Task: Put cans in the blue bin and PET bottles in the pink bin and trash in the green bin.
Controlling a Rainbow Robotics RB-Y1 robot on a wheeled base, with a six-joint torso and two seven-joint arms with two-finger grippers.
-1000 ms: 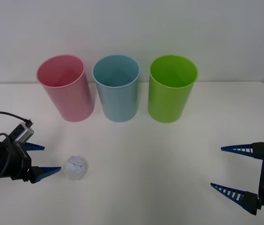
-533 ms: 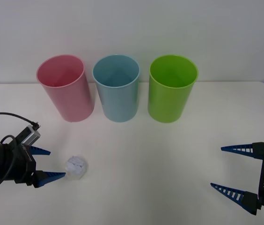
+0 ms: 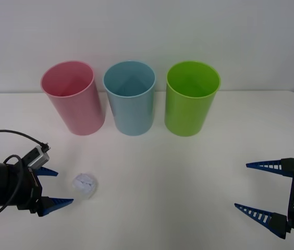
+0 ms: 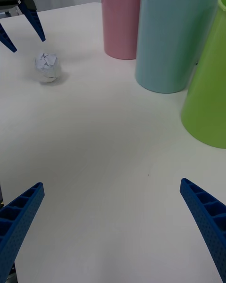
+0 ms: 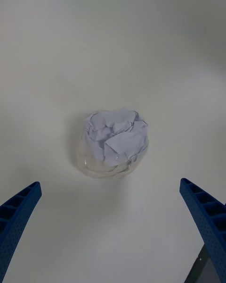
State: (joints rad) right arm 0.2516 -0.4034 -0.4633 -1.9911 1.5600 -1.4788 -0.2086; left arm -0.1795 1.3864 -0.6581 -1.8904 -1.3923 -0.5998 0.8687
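Note:
The trash (image 3: 85,185), a small crumpled white paper ball, lies on the white table at the front left; it also appears as trash (image 5: 115,141) and trash (image 4: 47,67). My left gripper (image 3: 56,186) is open just left of it, fingers wide, the ball a short way ahead of the tips and not touched. The pink bin (image 3: 73,97), blue bin (image 3: 130,97) and green bin (image 3: 191,98) stand upright in a row at the back. My right gripper (image 3: 256,188) hangs open at the front right, holding nothing.
The table's (image 3: 168,172) back edge meets a white wall just behind the bins. A black cable (image 3: 6,134) loops over my left wrist. Bare table surface lies between the two arms.
My left gripper has slid right and slightly toward the table's front, closing in on the paper ball. The ball, the bins and the right arm have stayed put.

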